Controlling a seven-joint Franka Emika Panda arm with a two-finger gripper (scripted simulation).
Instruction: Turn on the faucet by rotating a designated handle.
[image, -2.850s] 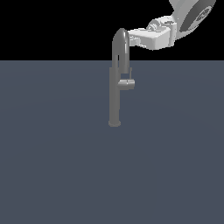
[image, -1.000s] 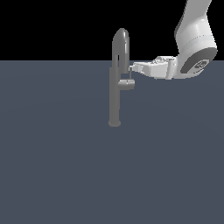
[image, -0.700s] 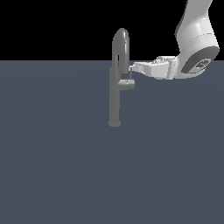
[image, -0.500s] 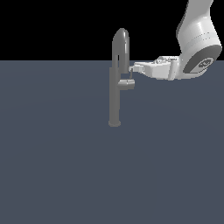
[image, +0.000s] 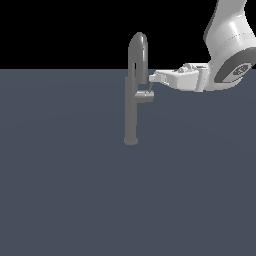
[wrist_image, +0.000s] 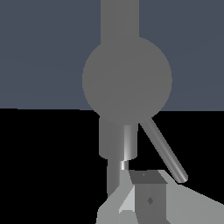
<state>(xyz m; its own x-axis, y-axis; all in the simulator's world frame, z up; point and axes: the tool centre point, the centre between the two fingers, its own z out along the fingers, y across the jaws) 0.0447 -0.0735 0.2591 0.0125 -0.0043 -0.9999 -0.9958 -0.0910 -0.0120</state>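
- The faucet stands upright on the dark grey table, a slim grey column on a small round base, about mid-scene, its arched spout curving over at the top.
- The handle, a short stubby lever, sticks out from the column at mid-height toward the exterior view's right.
- The white arm reaches in from the exterior view's right, roughly level, with the hand pointing at the column just above the handle.
- A thin grey rod rises from the handle's top to near the hand's tip; I can't make out whether it touches.
- In the wrist view the faucet fills the frame, close ahead.
- I cannot tell whether the hand is spread or pressed together.
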